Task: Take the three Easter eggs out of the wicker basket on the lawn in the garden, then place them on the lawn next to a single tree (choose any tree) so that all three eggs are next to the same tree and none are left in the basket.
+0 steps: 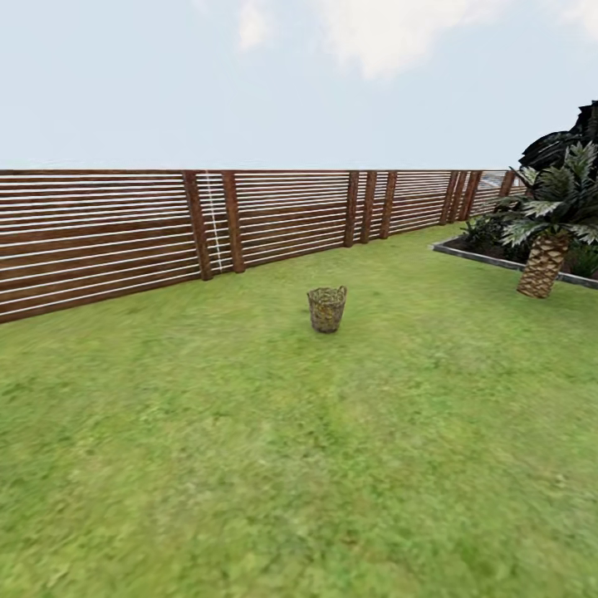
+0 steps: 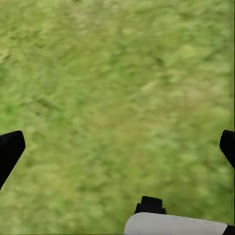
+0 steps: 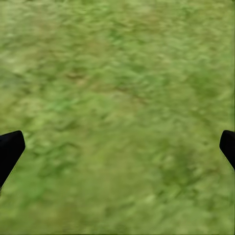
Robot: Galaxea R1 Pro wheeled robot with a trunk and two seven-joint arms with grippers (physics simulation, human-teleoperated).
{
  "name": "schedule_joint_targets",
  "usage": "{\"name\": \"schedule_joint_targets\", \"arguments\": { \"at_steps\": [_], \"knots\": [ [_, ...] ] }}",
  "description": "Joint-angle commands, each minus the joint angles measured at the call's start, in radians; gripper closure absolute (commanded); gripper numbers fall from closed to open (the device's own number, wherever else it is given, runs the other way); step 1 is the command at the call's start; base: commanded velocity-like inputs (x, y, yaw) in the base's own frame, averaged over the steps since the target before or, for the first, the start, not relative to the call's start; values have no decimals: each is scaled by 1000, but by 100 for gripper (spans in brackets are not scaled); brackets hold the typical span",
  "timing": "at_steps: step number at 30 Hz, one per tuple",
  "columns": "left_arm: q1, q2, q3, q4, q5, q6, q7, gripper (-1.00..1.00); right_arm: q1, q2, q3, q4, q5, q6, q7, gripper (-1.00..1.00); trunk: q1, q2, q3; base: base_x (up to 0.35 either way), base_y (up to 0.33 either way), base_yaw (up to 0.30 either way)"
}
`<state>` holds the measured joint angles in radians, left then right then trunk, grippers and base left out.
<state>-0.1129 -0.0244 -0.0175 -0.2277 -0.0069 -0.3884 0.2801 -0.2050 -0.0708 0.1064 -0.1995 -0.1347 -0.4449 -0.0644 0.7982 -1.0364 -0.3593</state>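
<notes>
Left tool (image 2: pixel 117 147): black fingertips (image 2: pixel 11 149) are sitting at opposite edges of the left wrist view, jaws spread wide, nothing between them. Mottled green grass lawn (image 2: pixel 117 88) is lying beneath it; a white and black part of the robot is showing below the fingers in that view.

Right tool (image 3: pixel 117 147): black fingertips (image 3: pixel 11 148) are likewise standing far apart, jaws wide, gripping nothing. Lawn (image 3: pixel 117 98) alone is lying under this tool too.

Head view: neither arm is reaching into frame. The lawn (image 1: pixel 249 465) is stretching forward from the robot. Well ahead of both tools, roughly centred, the small round basket of loosely woven brown-tan twigs (image 1: pixel 326 309) is standing upright on the grass, apart from everything else. Its contents are too small to tell; no eggs can be made out.

Farther out and to the right, a short palm with a scaly trunk (image 1: pixel 544 262) is rising at the edge of a grey-bordered planting bed (image 1: pixel 490 257). Behind the basket, a brown horizontal-slat wooden fence (image 1: pixel 124 232) is running across the back of the lawn, under a pale sky.
</notes>
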Motion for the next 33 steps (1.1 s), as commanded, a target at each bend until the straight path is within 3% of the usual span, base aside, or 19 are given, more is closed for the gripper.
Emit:
{"name": "schedule_joint_targets", "arguments": {
  "at_steps": [1, 33],
  "knots": [
    [-1, 0, -2, 1, -1, -3, 5, -100, -1, 0, 9, 0, -10, -3, -3, -100, 1, -1, -1, 335, -84, 0],
    [-1, 0, -2, 1, -1, -2, 5, -100, -1, 3, 9, 0, -9, -3, -5, -100, 1, -1, -1, 329, -108, 0]
  ]
}}
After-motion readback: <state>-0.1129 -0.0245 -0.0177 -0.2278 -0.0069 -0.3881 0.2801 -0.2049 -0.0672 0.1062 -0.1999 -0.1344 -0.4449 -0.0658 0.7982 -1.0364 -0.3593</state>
